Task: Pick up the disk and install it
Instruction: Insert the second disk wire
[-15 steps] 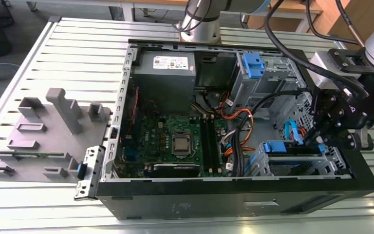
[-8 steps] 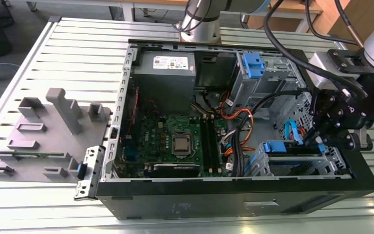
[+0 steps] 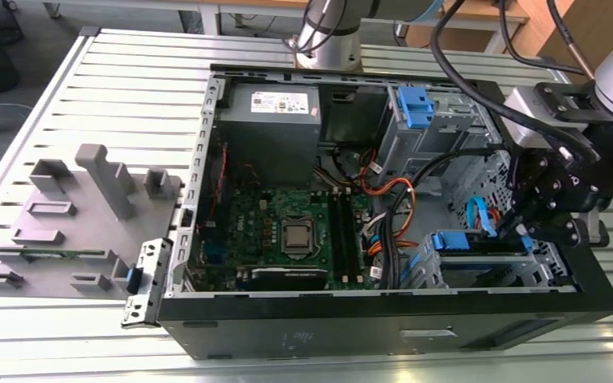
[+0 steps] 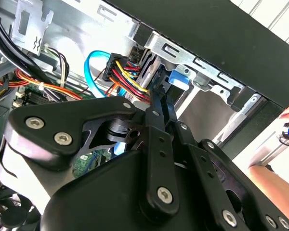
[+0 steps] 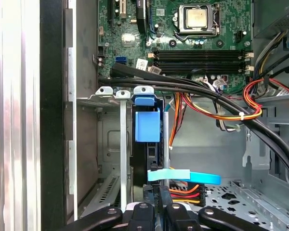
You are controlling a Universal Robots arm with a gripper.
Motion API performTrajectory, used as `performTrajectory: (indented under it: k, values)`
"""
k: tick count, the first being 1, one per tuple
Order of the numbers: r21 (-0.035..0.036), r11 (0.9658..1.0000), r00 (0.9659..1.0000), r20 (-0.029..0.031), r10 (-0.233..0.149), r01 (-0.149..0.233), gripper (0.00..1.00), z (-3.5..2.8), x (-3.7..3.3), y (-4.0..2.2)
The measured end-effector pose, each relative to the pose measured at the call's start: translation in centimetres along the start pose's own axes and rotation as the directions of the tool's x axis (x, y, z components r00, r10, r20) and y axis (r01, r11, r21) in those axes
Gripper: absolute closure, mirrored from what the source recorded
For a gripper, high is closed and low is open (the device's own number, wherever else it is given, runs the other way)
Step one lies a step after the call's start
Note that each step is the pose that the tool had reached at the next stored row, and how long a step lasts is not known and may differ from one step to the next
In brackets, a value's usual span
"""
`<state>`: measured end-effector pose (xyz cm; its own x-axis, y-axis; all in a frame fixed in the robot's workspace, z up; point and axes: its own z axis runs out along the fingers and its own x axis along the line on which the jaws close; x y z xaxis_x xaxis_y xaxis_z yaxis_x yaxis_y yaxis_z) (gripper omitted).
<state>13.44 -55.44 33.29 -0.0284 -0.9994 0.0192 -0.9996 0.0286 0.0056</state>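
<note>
The disk [image 5: 147, 144] stands on edge in the drive cage [image 3: 498, 267] at the front corner of the open computer case, on the exterior view's right. Its blue bracket [image 3: 450, 239] faces up; the bracket [image 4: 177, 79] also peeks past my fingers in the second wrist view. My gripper [image 3: 520, 231] hangs just over that cage. The gripper [image 4: 161, 91] is shut, its two thin fingers pressed together with nothing between them. The gripper's [image 5: 156, 192] tips end at the disk's near edge; I cannot tell whether they touch it. A light blue cable [image 5: 183, 176] crosses just in front.
A motherboard [image 3: 285, 223], a grey power supply box [image 3: 269, 120] and thick cable bundles [image 5: 216, 101] crowd the case. A second blue bracket [image 3: 413, 104] sits in the upper cage. A grey fixture [image 3: 73, 215] lies on the slatted table. A person's hand [image 4: 274, 168] rests outside the case wall.
</note>
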Motion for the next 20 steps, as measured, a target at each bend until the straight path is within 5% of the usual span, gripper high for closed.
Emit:
performTrajectory:
  k: [20]
  values:
    - [0.0, 1.0, 1.0, -0.0002, 0.0, 0.0, 0.84, 0.53, -0.01, 0.0]
